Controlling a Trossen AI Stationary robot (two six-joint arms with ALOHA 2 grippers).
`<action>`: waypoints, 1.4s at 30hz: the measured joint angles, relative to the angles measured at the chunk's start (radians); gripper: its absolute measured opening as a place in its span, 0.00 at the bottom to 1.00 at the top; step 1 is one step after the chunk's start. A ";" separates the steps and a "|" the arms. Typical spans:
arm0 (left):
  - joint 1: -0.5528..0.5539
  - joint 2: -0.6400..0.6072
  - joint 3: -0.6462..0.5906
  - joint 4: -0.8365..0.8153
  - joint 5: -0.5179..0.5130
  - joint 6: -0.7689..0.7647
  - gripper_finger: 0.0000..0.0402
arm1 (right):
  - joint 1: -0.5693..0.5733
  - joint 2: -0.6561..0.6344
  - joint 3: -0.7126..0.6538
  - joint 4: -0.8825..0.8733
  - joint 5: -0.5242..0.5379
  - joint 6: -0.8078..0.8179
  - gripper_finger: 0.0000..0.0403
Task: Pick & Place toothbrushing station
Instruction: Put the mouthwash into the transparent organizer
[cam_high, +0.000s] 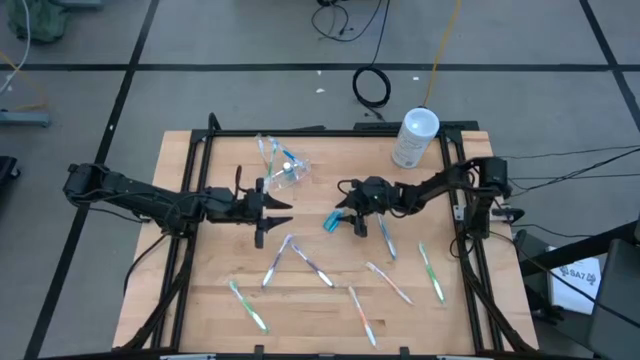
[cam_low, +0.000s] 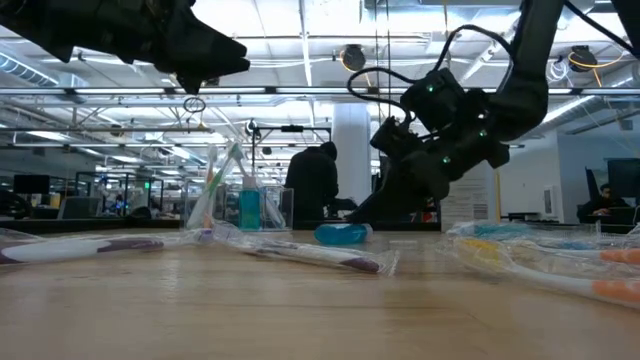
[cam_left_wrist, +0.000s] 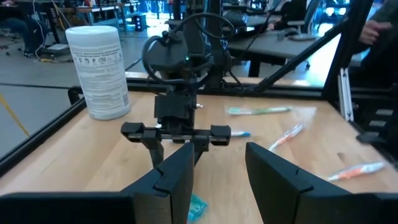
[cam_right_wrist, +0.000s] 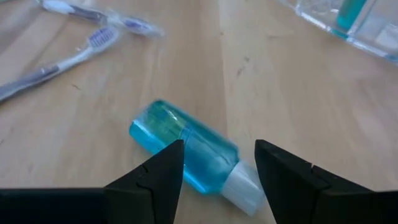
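Here, teal-blue white-capped tube (cam_right_wrist: 186, 152) flat on wood, right claw (cam_right_wrist: 214, 168) open above, empty.

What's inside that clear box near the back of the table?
The clear box holds at least one teal-blue tube, standing upright, and what look like slim toothbrush handles leaning beside it. Glare and the edges of the plastic cover the rest, so an exact count cannot be told.

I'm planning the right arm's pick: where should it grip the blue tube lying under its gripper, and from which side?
Grip the blue tube across its rounded body, near the middle, not on the narrower white cap. Come straight down from above: it lies flat on the table, and the open right gripper seems already to straddle it.
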 joint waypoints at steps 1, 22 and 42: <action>0.000 0.000 0.000 -0.005 0.000 0.009 0.37 | -0.004 0.006 0.000 0.007 -0.016 0.004 0.48; 0.000 0.000 0.000 -0.032 0.000 0.089 0.37 | -0.003 0.040 0.000 -0.055 -0.197 0.035 0.48; 0.000 0.000 0.000 -0.031 0.000 -0.011 0.37 | 0.051 0.039 0.000 -0.065 -0.132 -0.104 0.48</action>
